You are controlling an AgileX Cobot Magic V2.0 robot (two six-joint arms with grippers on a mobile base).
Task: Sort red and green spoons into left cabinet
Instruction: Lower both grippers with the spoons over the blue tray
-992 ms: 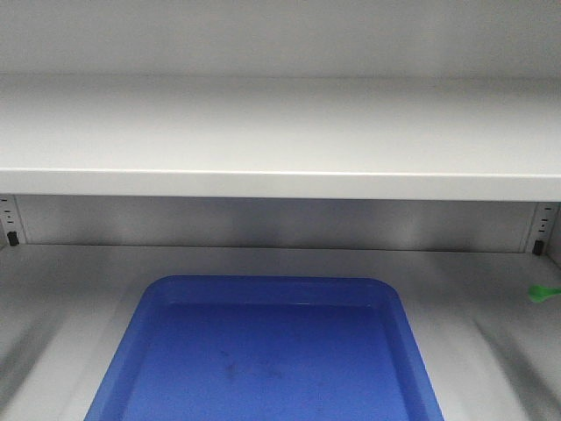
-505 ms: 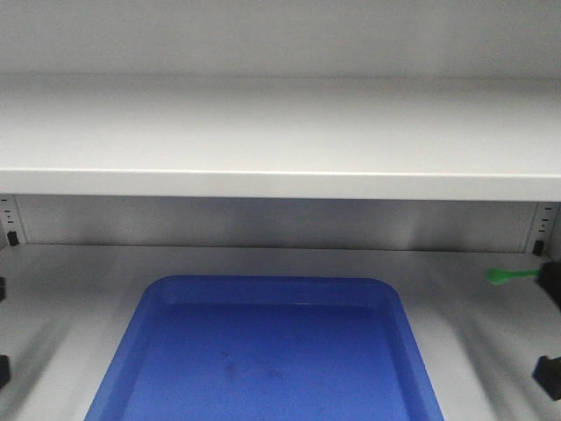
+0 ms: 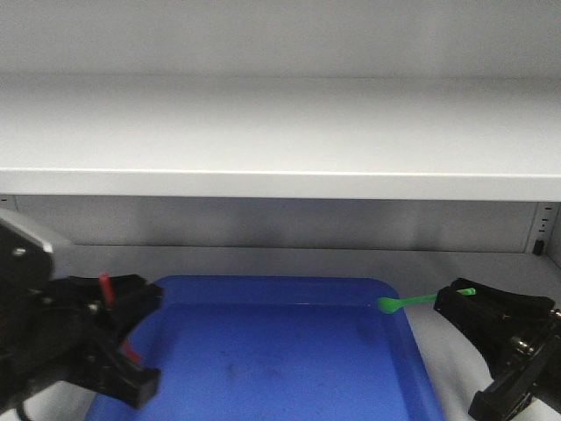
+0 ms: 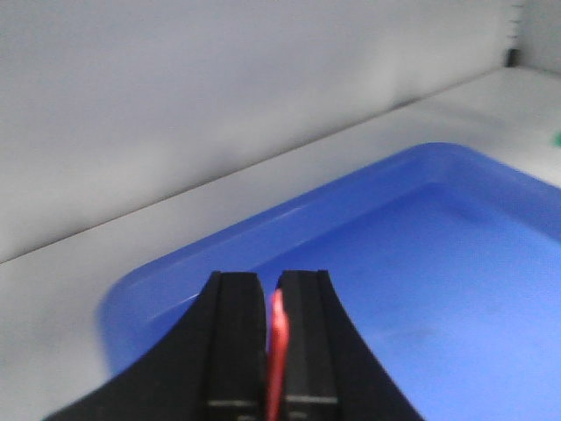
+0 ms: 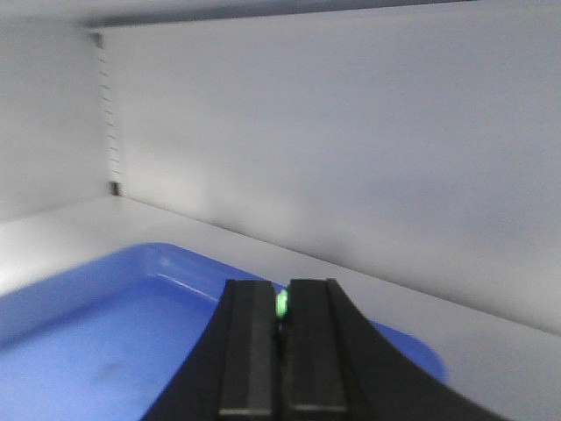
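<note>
Brought the green spoon (image 3: 412, 301) in from the right edge to the blue tray's (image 3: 263, 288) far corner, clamped in the closed right gripper (image 5: 281, 288), and the red spoon (image 4: 278, 346) in at left, clamped in the closed left gripper (image 4: 270, 282) (both newly inside the left cabinet (image 3: 263, 132)), so probably close to release.

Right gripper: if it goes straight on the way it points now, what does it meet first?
Probably the cabinet's back wall; the right gripper, shut on the green spoon, seems to pass above the blue tray.
</note>
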